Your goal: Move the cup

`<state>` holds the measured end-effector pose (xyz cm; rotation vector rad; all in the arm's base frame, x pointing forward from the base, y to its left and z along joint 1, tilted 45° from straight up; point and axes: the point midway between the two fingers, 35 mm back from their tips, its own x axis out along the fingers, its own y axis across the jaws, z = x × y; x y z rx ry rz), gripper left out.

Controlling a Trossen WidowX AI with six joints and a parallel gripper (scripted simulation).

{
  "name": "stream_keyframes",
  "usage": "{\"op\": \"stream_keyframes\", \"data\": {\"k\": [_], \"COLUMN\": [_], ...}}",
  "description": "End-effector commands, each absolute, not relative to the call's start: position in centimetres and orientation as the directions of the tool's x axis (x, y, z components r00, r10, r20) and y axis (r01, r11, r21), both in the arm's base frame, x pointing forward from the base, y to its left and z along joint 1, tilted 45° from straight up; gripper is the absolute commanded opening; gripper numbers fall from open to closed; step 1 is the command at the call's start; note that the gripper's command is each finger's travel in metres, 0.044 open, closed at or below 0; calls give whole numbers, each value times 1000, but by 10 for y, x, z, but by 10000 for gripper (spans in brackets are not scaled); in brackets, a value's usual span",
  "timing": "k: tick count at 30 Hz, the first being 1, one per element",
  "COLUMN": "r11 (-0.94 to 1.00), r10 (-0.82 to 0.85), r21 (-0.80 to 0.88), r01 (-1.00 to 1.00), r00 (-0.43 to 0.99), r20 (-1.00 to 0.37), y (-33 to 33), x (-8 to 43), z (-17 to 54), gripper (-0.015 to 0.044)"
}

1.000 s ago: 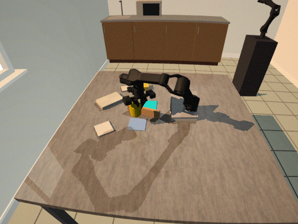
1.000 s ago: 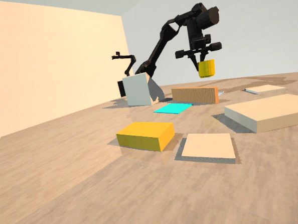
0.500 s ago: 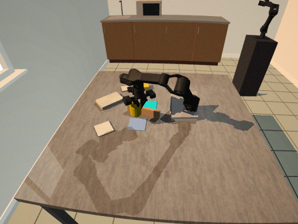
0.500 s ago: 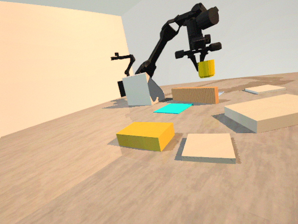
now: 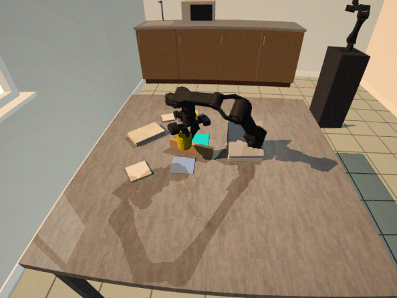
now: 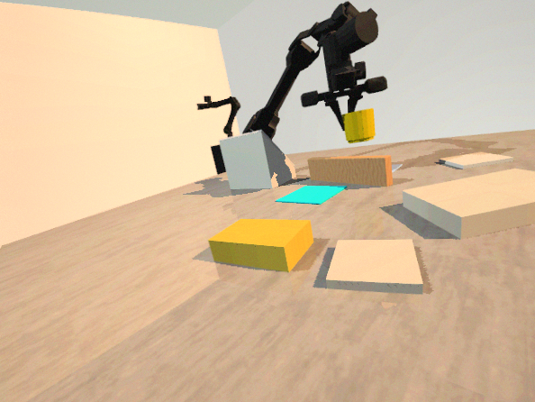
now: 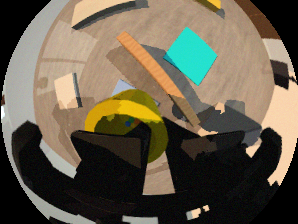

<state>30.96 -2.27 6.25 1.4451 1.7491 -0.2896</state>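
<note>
My gripper (image 5: 188,132) (image 6: 347,119) (image 7: 156,120) is shut on the wall of the yellow cup (image 5: 184,141) (image 6: 359,126) (image 7: 116,107). The cup hangs in the air, roughly upright with a slight tilt, above the level of the wooden barrier's top. Small marbles (image 7: 131,122) show inside it in the wrist view. The pale blue pad (image 5: 182,166) (image 7: 122,88) lies on one side of the barrier, with nothing on it. The cyan pad (image 5: 202,138) (image 6: 312,195) (image 7: 191,56) lies on the other side, also bare.
The wooden barrier (image 5: 204,150) (image 6: 349,171) (image 7: 154,71) stands between the pads. A pale block (image 5: 245,152) (image 6: 247,160) is by the arm's base. A large wooden block (image 5: 146,133) (image 6: 491,194), a yellow block (image 6: 258,254) and thin wooden tiles (image 5: 138,171) (image 6: 374,261) lie around.
</note>
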Motion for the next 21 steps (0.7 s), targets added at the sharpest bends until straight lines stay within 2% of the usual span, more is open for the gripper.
{"op": "stream_keyframes", "data": {"k": [1, 21], "r11": [313, 314], "r10": [703, 701], "r21": [317, 316], "r01": [895, 895], "r00": [6, 6], "r20": [-711, -714], "y": [-33, -74], "x": [305, 284], "z": [54, 15], "gripper": [0, 0]}}
